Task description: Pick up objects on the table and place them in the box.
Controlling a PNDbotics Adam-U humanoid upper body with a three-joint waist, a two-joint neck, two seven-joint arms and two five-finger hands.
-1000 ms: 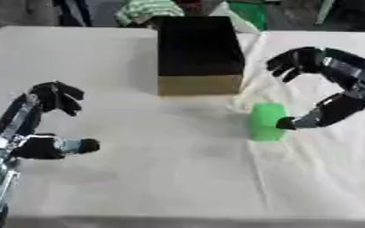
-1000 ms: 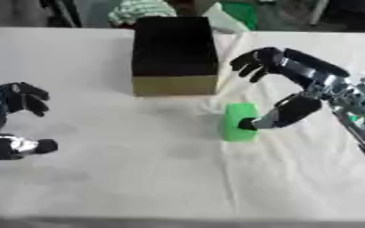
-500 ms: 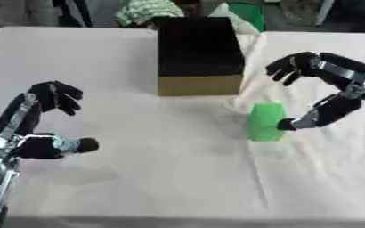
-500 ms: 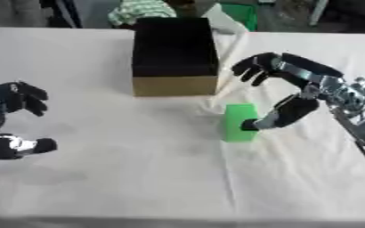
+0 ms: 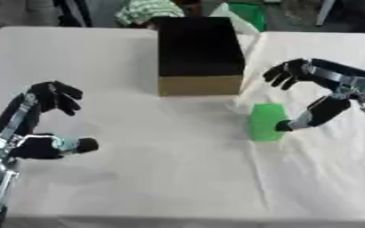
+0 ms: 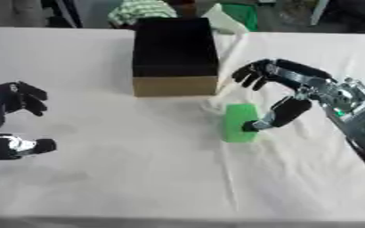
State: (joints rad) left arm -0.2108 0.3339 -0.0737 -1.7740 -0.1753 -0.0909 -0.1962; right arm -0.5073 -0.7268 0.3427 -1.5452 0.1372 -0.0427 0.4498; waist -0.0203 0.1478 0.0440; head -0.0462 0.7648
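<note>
Left hand (image 5: 49, 120) idles open near the left edge. Mid-tabletop (image 5: 162, 178), the right hand (image 5: 318, 95) has crept closer, fingers spread, thumb now touching the green block's (image 5: 265, 122) right side: grasp forming, not yet closed. Beyond, the box (image 5: 199, 53) waits.

Right hand (image 6: 283, 89) reaching in from the right edge, fingers spread and arched toward the left, thumb pointing down and left, nothing gripped. Left hand (image 5: 49, 113) at the near left, fingers loosely curled, thumb extended rightward, holding nothing.
</note>
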